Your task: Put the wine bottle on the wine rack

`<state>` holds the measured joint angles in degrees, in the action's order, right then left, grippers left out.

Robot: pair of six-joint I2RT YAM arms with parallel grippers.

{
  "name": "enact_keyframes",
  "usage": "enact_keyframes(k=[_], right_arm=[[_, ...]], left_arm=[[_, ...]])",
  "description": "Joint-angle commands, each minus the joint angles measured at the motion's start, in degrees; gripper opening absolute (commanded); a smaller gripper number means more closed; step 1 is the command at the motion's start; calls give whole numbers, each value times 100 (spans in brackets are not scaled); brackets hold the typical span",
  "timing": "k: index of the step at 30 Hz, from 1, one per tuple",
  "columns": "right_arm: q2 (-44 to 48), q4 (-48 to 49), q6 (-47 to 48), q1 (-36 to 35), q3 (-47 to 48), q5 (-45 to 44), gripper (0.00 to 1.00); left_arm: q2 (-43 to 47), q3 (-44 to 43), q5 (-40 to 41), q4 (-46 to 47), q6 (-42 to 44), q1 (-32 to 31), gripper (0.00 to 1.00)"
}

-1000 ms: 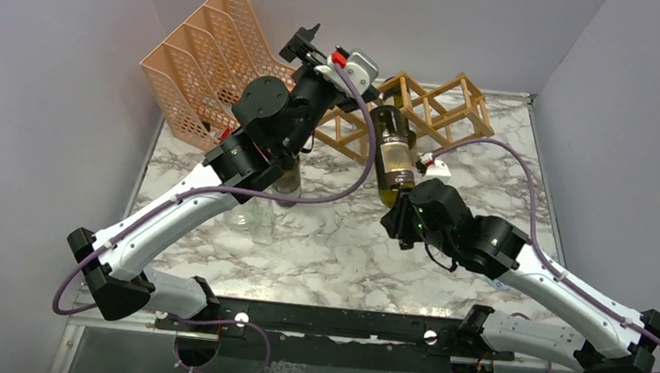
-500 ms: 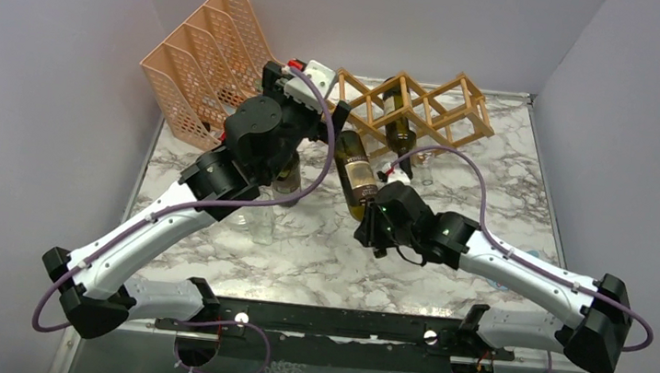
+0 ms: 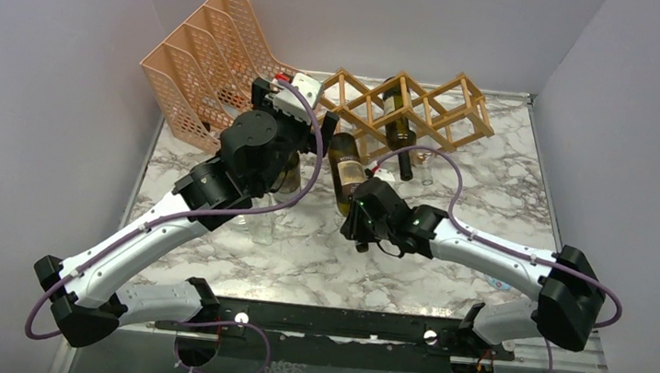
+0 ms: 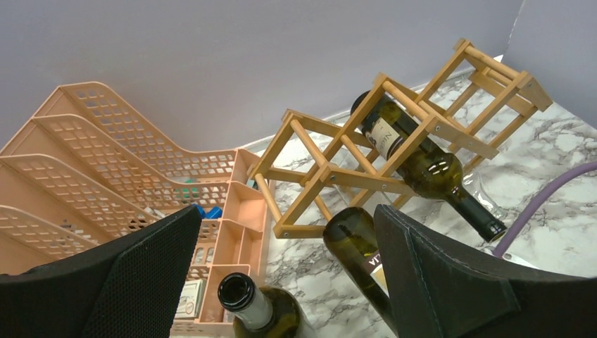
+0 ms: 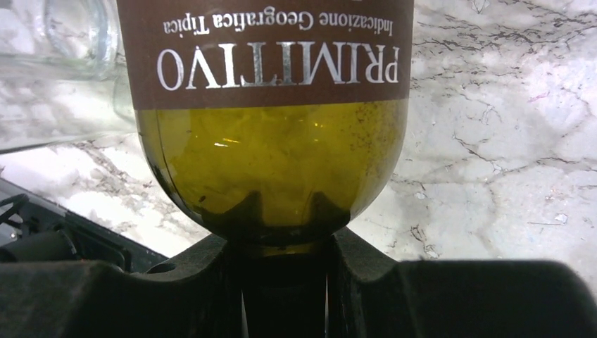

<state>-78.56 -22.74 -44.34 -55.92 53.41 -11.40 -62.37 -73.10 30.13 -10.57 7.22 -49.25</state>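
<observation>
The right gripper [image 5: 280, 241] is clenched on the neck of the wine bottle [image 3: 344, 165], whose base end is near the left cells of the wine rack [image 3: 427, 104]; the left gripper [image 4: 288, 232] hangs released. I would aim at a free cell (one holds another bottle [image 4: 415, 158]), then push slowly.

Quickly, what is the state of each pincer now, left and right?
Left pincer: open, holding nothing.
Right pincer: closed on the neck of the green glass wine bottle with brown label.
</observation>
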Motion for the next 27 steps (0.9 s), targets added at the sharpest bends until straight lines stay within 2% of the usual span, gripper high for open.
enact_keyframes(k=[1, 15, 27], right_arm=[[-207, 607, -310, -4, 477, -474, 1], [-457, 755, -233, -4, 789, -605, 1], [-1055, 616, -141, 222, 1535, -574, 1]], left_arm=[[202, 46, 169, -113, -110, -16, 99], [346, 149, 170, -148, -89, -18, 99], [393, 104, 112, -275, -166, -13, 99]])
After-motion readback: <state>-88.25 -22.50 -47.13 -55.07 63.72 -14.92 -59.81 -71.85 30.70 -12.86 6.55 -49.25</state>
